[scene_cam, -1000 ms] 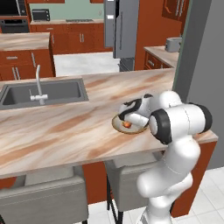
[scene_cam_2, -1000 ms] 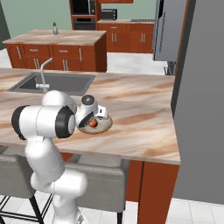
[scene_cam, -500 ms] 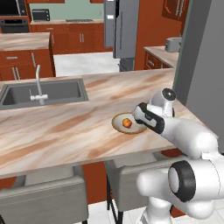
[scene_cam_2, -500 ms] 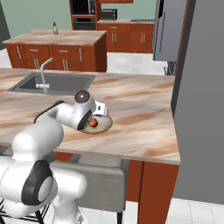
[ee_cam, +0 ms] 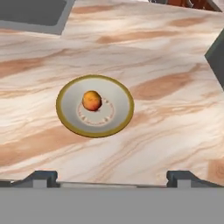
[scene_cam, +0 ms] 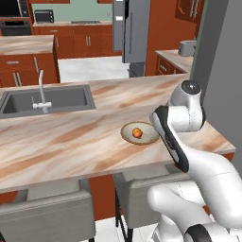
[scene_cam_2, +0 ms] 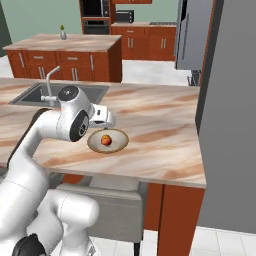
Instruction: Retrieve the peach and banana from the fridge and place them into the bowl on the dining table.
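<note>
The peach (ee_cam: 92, 100), small and orange-red, lies in the shallow tan bowl (ee_cam: 119, 105) on the marbled dining table (ee_cam: 175, 113). My gripper (ee_cam: 113, 178) hangs open above the bowl's near side, touching nothing, with nothing between its fingertips (ee_cam: 42, 176). From the base, the peach (scene_cam: 137, 133) and bowl (scene_cam: 126, 134) sit just left of my forearm. In the right base view my gripper (scene_cam_2: 106, 119) hovers above the peach (scene_cam_2: 106, 140) and bowl (scene_cam_2: 95, 145). The grey fridge (scene_cam: 134, 28) stands far back across the kitchen. The banana is out of view.
A sink (scene_cam: 52, 100) with a faucet (scene_cam: 41, 90) is set into the table's left part. Grey chairs (scene_cam: 47, 208) stand along its near side. A tall grey panel (scene_cam: 222, 66) rises close on the right. Wood cabinets and an island (scene_cam_2: 65, 55) stand behind.
The hand has lifted up and away from the bowl while the arm swung into a new posture. The peach has stayed in the bowl and the fingers have stayed open.
</note>
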### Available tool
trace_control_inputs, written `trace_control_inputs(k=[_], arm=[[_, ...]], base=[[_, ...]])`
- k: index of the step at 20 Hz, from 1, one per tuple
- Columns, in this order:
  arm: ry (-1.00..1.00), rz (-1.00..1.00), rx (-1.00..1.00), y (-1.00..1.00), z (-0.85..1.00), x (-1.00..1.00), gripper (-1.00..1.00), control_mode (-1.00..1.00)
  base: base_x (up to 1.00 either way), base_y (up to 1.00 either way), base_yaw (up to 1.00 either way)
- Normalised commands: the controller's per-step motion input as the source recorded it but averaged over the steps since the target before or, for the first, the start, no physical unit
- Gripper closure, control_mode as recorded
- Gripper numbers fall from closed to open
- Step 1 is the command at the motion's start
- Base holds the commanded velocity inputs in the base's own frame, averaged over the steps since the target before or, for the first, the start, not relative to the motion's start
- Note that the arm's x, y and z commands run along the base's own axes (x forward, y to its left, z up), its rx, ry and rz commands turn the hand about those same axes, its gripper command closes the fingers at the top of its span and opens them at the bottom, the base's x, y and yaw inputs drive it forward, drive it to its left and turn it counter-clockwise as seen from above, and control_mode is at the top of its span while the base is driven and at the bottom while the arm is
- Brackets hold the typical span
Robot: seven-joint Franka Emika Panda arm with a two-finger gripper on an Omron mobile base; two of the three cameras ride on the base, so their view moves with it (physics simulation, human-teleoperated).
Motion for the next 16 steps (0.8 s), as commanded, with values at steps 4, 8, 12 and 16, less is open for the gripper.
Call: trace_control_inputs(k=[4,8,12,16], arm=[[0.15,0.02,-0.05,-0.02,1.00,-0.74,-1.00,-1.00],[0.04,0.08,-0.01,0.00,0.77,-0.68,-1.00,-1.00],[-0.15,0.15,0.00,0.00,0.29,-0.81,-1.00,-1.00],[-0.28,0.14,0.02,0.00,0.02,-0.89,-1.00,-1.00]], base=[[0.00,0.00,0.00],[0.00,0.00,0.00],[0.00,0.00,0.00],[0.00,0.00,0.00]])
